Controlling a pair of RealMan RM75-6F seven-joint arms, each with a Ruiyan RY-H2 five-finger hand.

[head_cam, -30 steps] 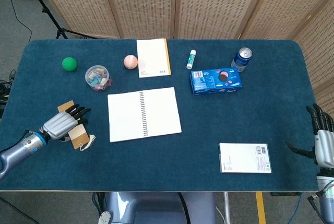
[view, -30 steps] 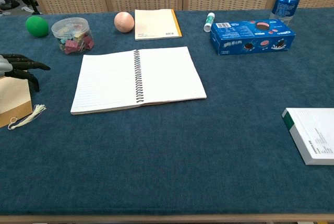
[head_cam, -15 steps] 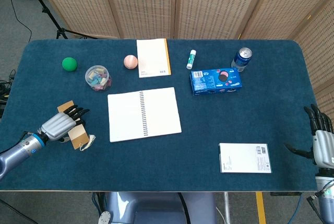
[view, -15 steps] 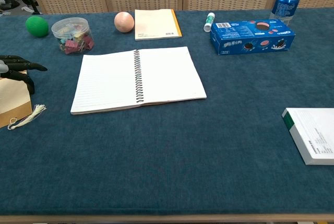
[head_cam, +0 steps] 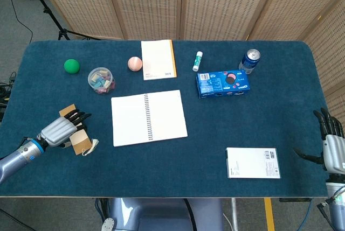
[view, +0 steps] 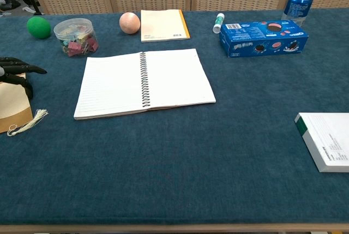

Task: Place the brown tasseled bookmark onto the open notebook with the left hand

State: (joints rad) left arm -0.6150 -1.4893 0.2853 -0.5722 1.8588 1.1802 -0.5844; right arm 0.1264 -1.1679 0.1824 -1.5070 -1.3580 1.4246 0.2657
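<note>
- my left hand [head_cam: 56, 129] sits at the near left of the worktop [head_cam: 215, 123], lying over the brown tasseled bookmark [head_cam: 81, 140]; its dark fingers [head_cam: 80, 117] reach toward the open notebook.
- i cannot tell from either view whether that hand is gripping the bookmark or only resting on it: the head view shows the palm on top of the card, and the chest view catches just the fingertips at the frame edge.
- the bookmark lies flat on the blue cloth, well left of the open notebook [head_cam: 148, 117], with its pale tassel [head_cam: 92, 146] trailing off the near end.
- the notebook is spread flat near the middle of the worktop, spiral binding up the centre, lined pages showing, nothing on them.
- my right hand [head_cam: 331, 145] is at the far right edge, fingers spread apart and holding nothing.
- along the far side i see a green ball [head_cam: 71, 65], a clear tub of small clips [head_cam: 101, 79], a peach ball [head_cam: 135, 63] just beside a closed notepad with an orange edge [head_cam: 158, 59], a glue stick [head_cam: 198, 61], a blue biscuit box [head_cam: 223, 83] and a blue can [head_cam: 249, 60] near it.
- a white box [head_cam: 253, 162] lies flat toward the near right, apart from everything else.
</note>
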